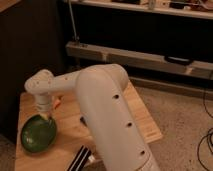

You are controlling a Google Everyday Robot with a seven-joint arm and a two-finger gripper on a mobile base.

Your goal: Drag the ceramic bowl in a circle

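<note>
The ceramic bowl (37,135) is a wide, shallow, glossy green dish near the left edge of the wooden table (145,125). My gripper (46,116) hangs straight down from the white wrist (41,89) and meets the bowl at its far right rim. The thick white arm (107,115) crosses the middle of the view and hides much of the table behind it.
A black flat object (80,159) lies at the table's front edge beside the arm. A small orange item (58,103) shows behind the wrist. A dark wall stands to the left, a metal shelf rail (140,56) behind, and cables (205,142) on the floor to the right.
</note>
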